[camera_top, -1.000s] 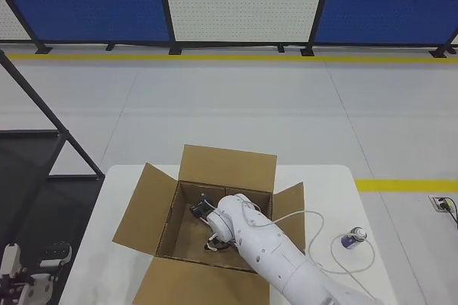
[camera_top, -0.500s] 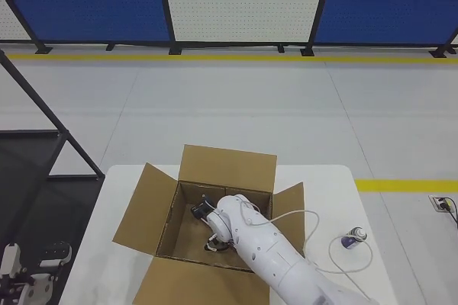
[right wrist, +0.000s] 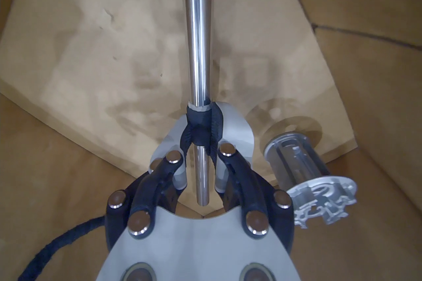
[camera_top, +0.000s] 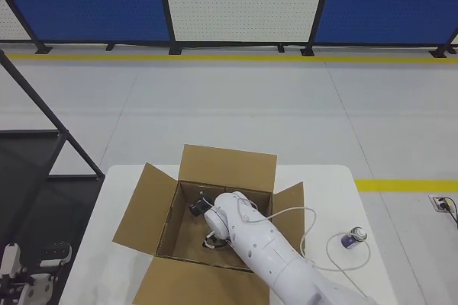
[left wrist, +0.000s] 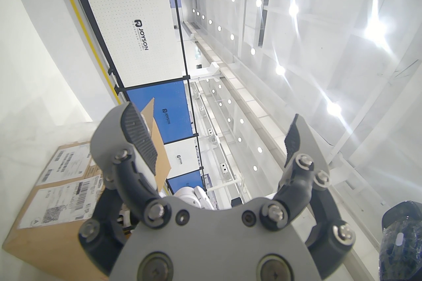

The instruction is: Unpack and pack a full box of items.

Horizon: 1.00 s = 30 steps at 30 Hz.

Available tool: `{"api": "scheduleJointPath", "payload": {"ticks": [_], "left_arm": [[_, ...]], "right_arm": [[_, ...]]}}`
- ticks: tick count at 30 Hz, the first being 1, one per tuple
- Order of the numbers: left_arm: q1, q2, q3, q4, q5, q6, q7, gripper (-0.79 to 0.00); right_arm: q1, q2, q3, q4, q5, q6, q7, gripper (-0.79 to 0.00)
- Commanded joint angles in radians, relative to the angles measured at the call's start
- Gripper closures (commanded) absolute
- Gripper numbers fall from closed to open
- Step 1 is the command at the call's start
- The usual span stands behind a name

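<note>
holding tight: right gripper (right wrist: pixel 201 127) has its fingers squeezed narrow on the metal rod (right wrist: pixel 196 32), black pads pinching it close to one end, with a short stub poking back toward the palm.
rod: long, shiny and straight, it runs out from the fingers over the brown floor of the box (camera_top: pixel 229 164). whether the far tip touches cardboard, can't tell.
box: open cardboard, all four flaps splayed out, sitting mid-bench and close to the near edge. the right arm (camera_top: pixel 252 244) dips into it from the near side.
spool: a ribbed silver metal spool (right wrist: pixel 308 177) stands on its end on the box floor, just beside the right fingers and apart from the rod.
black cable: the black cable (right wrist: pixel 56 249) curves out beside the base of the right gripper, against the box wall.
left gripper: the left gripper (left wrist: pixel 217 130) is tipped up at the ceiling lights, fingers spread wide with nothing between them. the labelled outer side of the box (left wrist: pixel 56 213) shows close by.
can: a small dark can (camera_top: pixel 354 238) stands upright on the bench (camera_top: pixel 332 187) near the right edge, well apart from the box, and a loop of white cable (camera_top: pixel 303 236) curls around it.
</note>
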Motion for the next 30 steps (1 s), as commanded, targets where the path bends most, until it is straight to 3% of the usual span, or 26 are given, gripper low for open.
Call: {"api": "scheduleJointPath", "payload": {"ticks": [1, 8, 14, 21, 26, 30], "left_arm": [[0.000, 0.000, 0.000, 0.000, 0.000, 0.000, 0.000, -0.785], [0.000, 0.000, 0.000, 0.000, 0.000, 0.000, 0.000, -0.785], [0.000, 0.000, 0.000, 0.000, 0.000, 0.000, 0.000, -0.785], [0.000, 0.000, 0.000, 0.000, 0.000, 0.000, 0.000, -0.785], [0.000, 0.000, 0.000, 0.000, 0.000, 0.000, 0.000, -0.785], [0.000, 0.000, 0.000, 0.000, 0.000, 0.000, 0.000, -0.785]], "right_arm": [[0.006, 0.001, 0.006, -0.013, -0.001, -0.004, -0.007, 0.000], [0.003, 0.023, 0.031, -0.100, -0.031, 0.019, -0.009, 0.000], [-0.051, 0.080, 0.093, -0.273, -0.073, 0.042, -0.002, 0.000], [-0.253, 0.198, 0.243, -0.717, -0.240, 0.086, 0.118, 0.000], [-0.472, 0.272, 0.377, -1.095, -0.355, 0.014, 0.226, 0.000], [-0.604, 0.301, 0.448, -1.298, -0.380, -0.045, 0.215, 0.000]]}}
